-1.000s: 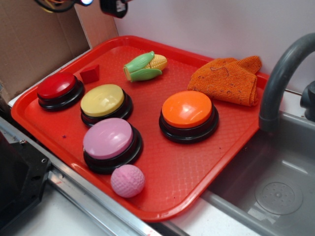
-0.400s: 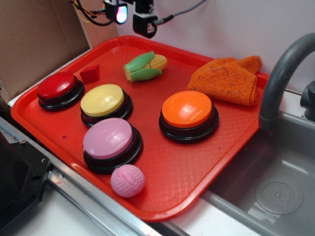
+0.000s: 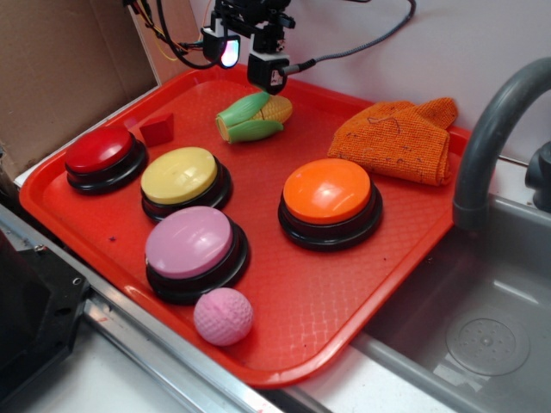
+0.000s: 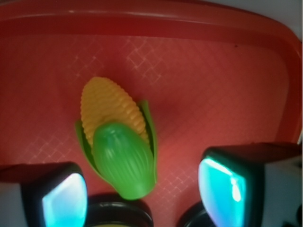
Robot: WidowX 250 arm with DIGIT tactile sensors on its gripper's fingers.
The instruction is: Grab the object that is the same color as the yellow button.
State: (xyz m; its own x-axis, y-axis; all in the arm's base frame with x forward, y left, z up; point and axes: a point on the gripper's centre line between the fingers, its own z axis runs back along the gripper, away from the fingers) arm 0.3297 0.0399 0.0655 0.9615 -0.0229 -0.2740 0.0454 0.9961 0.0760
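Hovering over the toy corn cob [image 3: 254,118], jaws apart, nothing held.

Gripper [image 3: 247,62] hangs above the back of the red tray [image 3: 301,301]; the corn cob lies on its side there, behind the yellow button [image 3: 180,175] and left of the orange cloth [image 3: 398,138]. Wrist view: cob [image 4: 116,142] sits left of centre between the two lit fingers [image 4: 222,187], its long axis running between them. Risk, as a judgement: the off-centre left finger could land on the husk, or the rounded plastic could squirt out as the jaws pinch.
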